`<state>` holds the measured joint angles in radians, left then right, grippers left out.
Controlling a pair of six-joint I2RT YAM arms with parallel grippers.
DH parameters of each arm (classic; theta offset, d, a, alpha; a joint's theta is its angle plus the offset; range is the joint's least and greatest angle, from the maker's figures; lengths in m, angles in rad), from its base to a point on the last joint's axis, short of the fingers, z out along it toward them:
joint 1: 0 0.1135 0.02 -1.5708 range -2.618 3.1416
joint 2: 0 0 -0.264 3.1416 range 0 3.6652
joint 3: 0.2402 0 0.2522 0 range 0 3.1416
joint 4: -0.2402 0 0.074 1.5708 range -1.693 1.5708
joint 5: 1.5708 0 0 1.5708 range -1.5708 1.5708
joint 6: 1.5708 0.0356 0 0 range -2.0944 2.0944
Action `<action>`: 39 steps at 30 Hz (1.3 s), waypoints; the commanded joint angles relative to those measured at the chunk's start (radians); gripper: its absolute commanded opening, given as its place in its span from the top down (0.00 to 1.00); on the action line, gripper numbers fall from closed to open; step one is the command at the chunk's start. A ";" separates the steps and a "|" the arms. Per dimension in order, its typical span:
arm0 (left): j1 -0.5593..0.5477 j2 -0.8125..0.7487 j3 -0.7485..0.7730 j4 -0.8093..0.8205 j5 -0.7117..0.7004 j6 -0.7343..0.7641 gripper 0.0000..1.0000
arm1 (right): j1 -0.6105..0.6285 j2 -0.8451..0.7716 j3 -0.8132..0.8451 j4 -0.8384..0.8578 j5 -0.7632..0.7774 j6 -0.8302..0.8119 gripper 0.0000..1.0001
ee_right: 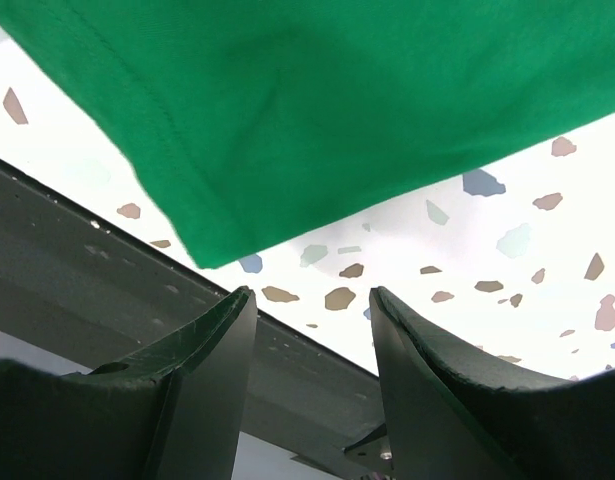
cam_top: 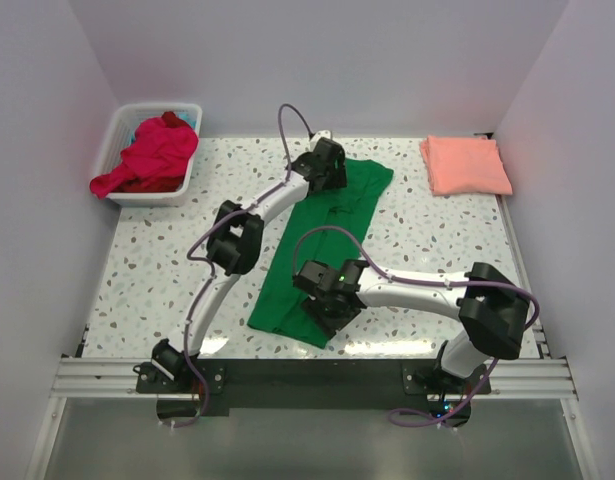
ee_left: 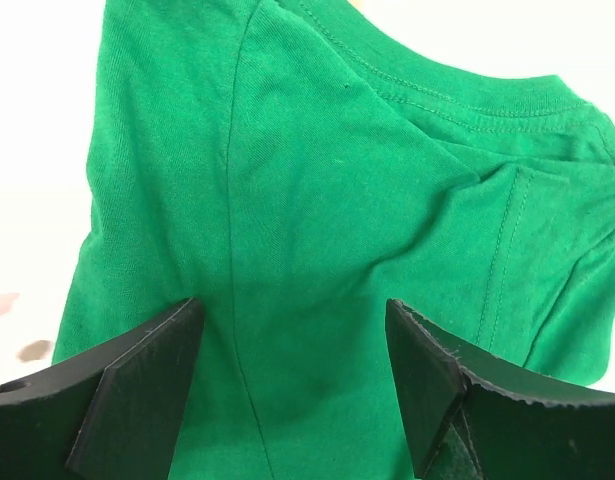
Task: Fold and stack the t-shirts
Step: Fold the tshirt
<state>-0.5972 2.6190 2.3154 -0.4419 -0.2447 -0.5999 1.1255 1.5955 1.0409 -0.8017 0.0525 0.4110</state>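
Observation:
A bright green t-shirt lies in a long strip down the middle of the table, collar end far, hem end near. My left gripper hovers over its far end. In the left wrist view it is open, with green cloth and the collar seam between and beyond the fingers. My right gripper is over the near end. It is open and holds nothing, and the shirt's hem corner lies just past its tips. A folded salmon-pink t-shirt rests at the back right. Red and magenta t-shirts are heaped in the basket.
A white plastic basket stands at the back left corner of the speckled table. The table's dark front rail runs right under the right gripper. White walls close in the left, right and back sides.

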 commanded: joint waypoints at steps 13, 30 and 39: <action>0.189 -0.010 -0.048 -0.204 -0.241 -0.095 0.21 | 0.005 0.003 0.084 -0.030 0.070 -0.011 0.47; 0.186 -0.192 -0.198 0.091 -0.059 0.150 0.21 | 0.000 -0.068 0.116 -0.018 0.300 0.080 0.46; 0.186 -0.518 -0.373 0.025 -0.136 0.187 0.20 | -0.162 -0.098 0.131 0.065 0.299 0.124 0.41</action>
<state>-0.4107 2.3283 2.0193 -0.4126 -0.3389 -0.4480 1.0672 1.5158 1.1381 -0.7940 0.3531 0.4923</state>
